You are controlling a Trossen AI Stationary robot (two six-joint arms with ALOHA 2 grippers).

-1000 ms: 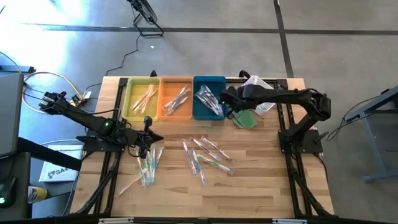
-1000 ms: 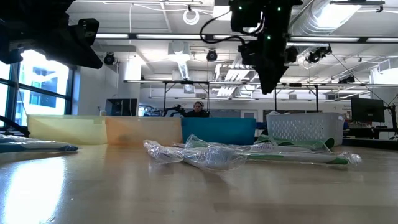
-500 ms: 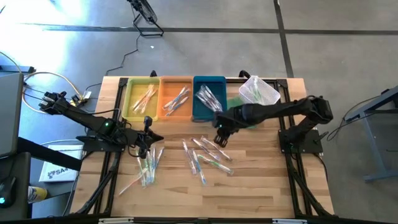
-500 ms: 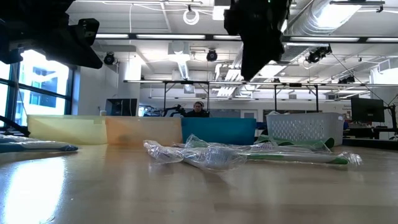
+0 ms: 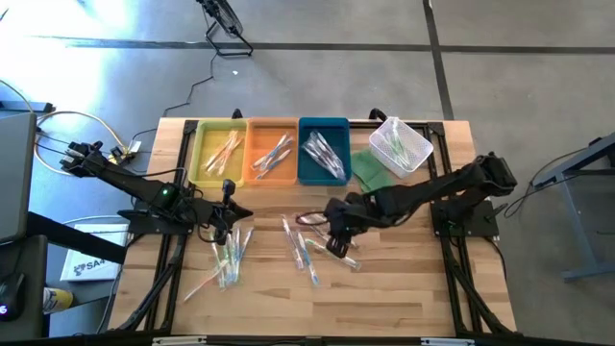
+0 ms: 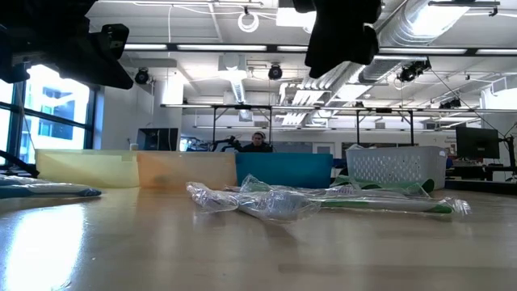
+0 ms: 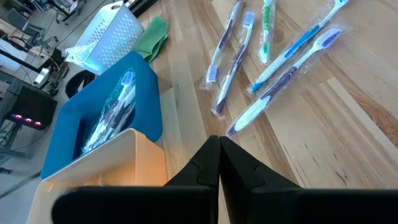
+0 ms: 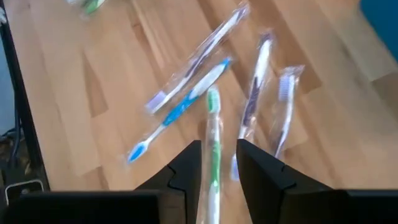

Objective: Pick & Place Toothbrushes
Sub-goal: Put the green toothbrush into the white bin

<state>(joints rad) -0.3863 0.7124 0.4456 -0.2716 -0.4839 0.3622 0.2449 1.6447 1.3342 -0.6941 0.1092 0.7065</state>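
Right pincer (image 8: 217, 167) poised above the middle heap of toothbrushes (image 5: 317, 240), fingers (image 8: 186, 163) parted a little and holding nothing — a green-handled toothbrush (image 8: 212, 134) directly in the gap. Its long axis running straight ahead between the fingers, parallel to them, so probably just a short drop and a squeeze across the handle. More wrapped brushes fanned on the bench (image 5: 404, 288) close around it. Left pincer (image 7: 219, 163) pressed shut, empty, parked near a second heap (image 5: 229, 255) on the left side — farther from this brush, so the right arm's job by position. Beyond, yellow tray (image 5: 219, 152), orange tray (image 5: 273, 152) and blue tray (image 5: 323, 150) already holding some.
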